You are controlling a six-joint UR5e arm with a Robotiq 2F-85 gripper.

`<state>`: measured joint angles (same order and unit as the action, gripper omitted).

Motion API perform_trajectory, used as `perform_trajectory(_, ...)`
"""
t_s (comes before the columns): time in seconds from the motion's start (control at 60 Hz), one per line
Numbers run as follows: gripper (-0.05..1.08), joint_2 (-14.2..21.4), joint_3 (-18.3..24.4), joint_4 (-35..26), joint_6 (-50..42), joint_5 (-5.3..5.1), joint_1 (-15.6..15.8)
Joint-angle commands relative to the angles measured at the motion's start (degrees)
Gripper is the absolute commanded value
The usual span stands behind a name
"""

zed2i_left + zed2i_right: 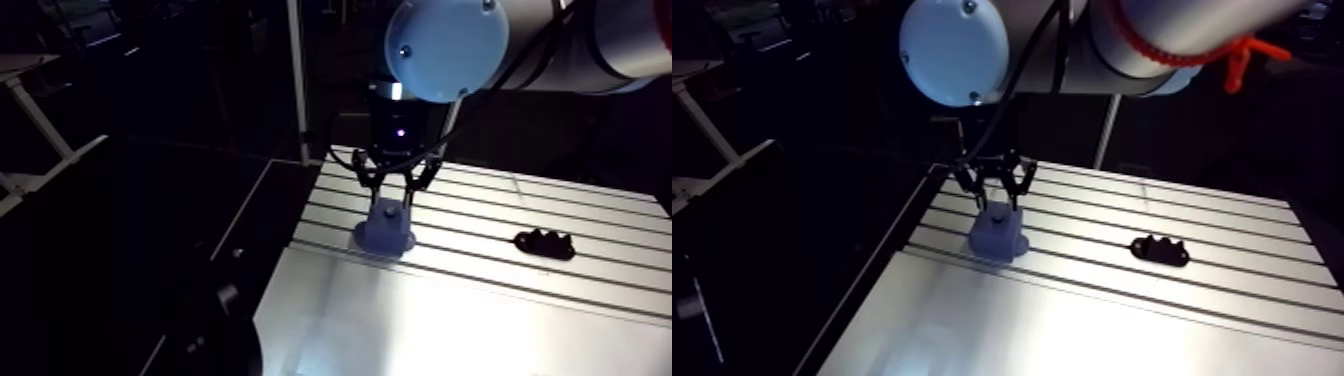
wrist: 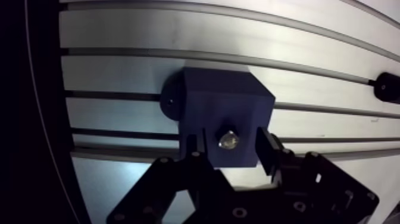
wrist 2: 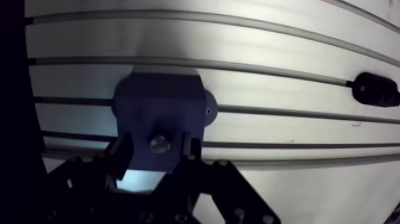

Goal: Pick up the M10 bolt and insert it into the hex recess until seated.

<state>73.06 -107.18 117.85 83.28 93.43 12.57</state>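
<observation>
Near the middle of the arm view, the gripper hangs just above a dark-blue block on the slotted table. Its fingers stand spread, pinching nothing, and between them the bolt sits in the block's top face. A black part lies well apart at centre right.

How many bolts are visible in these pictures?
1. The bolt sits in the top of the blue block, between the open fingers of the hand. None shows by the black part farther along the table; some may be hidden.
</observation>
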Motion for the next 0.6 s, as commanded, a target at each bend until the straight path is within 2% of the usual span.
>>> perform_trajectory(0.017, 0.50, 0.02, -0.36, 0.85, 1.21, 0.04, 0.00)
perform_trajectory(0.2, 0.50, 0.02, -0.68, 0.94, 1.31, 0.04, 0.00)
perform_trajectory(0.367, 0.50, 0.09, -1.13, 1.02, 1.40, -0.82, 0.00)
perform_trajectory(0.6, 0.50, 0.11, -1.57, 1.93, 1.40, -1.00, -0.09)
